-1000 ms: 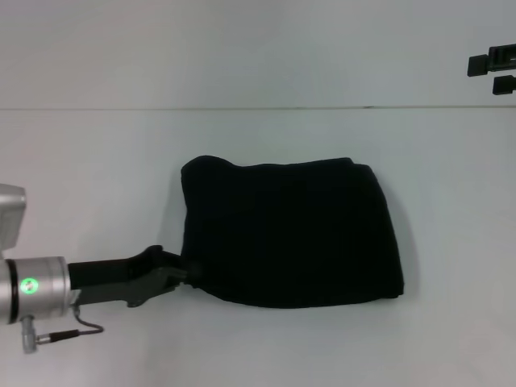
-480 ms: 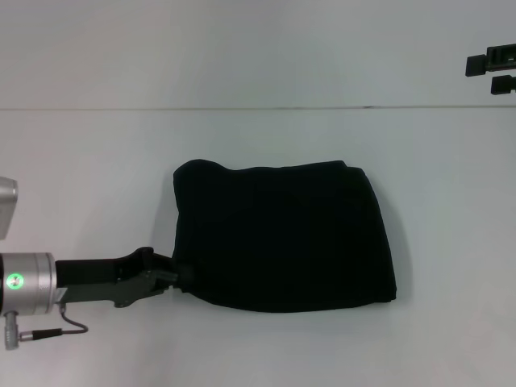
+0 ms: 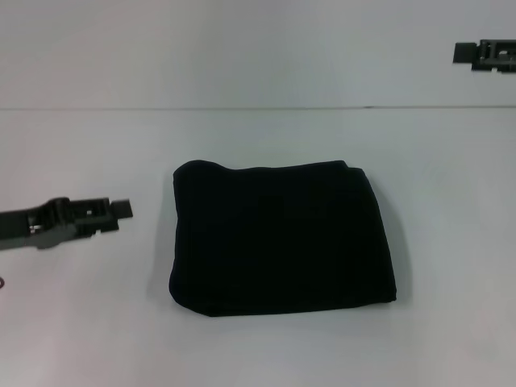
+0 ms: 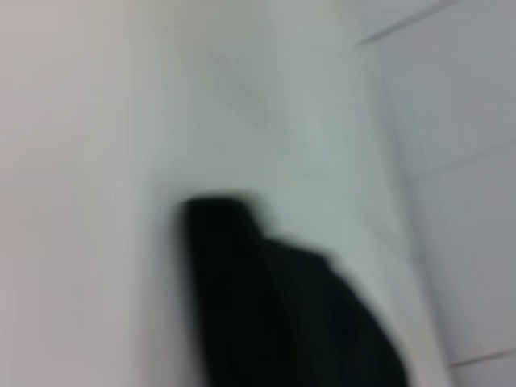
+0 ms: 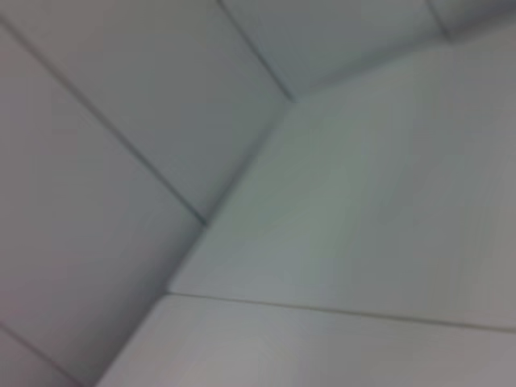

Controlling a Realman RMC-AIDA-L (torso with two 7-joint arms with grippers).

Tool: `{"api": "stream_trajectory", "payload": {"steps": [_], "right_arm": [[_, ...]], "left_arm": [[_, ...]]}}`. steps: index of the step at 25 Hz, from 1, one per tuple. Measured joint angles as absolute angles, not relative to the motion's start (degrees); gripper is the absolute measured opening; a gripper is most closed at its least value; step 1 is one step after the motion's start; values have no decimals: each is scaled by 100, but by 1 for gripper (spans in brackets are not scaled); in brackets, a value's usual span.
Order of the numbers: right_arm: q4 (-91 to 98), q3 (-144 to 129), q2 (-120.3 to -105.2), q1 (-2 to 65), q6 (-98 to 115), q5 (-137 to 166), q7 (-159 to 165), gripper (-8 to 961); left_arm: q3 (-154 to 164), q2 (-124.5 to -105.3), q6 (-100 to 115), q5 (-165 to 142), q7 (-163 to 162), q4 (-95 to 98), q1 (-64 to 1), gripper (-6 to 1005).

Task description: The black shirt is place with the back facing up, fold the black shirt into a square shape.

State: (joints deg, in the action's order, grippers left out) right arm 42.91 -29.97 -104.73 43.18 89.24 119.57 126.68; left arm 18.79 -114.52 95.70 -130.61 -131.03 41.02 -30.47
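The left pincer point(image 3: 121, 210) hangs over the white desk point(image 3: 81, 145), just left of the black shirt point(image 3: 282, 242) and not touching it; I cannot tell whether it is open or closed. The shirt lies folded into a rough square mid-desk. The right pincer point(image 3: 484, 55) sits far off at the upper right edge, its state equally unclear.
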Motion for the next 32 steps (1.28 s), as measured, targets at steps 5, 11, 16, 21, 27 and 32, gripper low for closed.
{"api": "stream_trajectory", "payload": {"steps": [5,11,16,21,27,32], "right_arm": [[4260,-2927,-11129,3445,8625,10972,10575,792],[4296,-2750,-11917,2571,8614,10801,8128,856],[3644,-2672,-11948,2323,8942,10638,6968,889],[3501,-2777,-11964,2265,9110,10939,6326,881],[3363,-2829,-11962,2380,9123,11544,6324,881],[3341,-2904,-11960,2467,8988,11864,6554,882]], "left_arm": [[1644,-11487,10039,-12661,-10855,4057,-3068,466],[1691,-11649,10053,-12441,-9131,3895,-3143,702],[2061,-11746,9972,-12424,-8391,3601,-3242,900],[2142,-12018,9765,-12465,-7634,3472,-3259,907],[2819,-12062,9439,-12490,-7837,3561,-3225,904],[2907,-12049,9275,-12606,-7882,3607,-3244,904]]}}
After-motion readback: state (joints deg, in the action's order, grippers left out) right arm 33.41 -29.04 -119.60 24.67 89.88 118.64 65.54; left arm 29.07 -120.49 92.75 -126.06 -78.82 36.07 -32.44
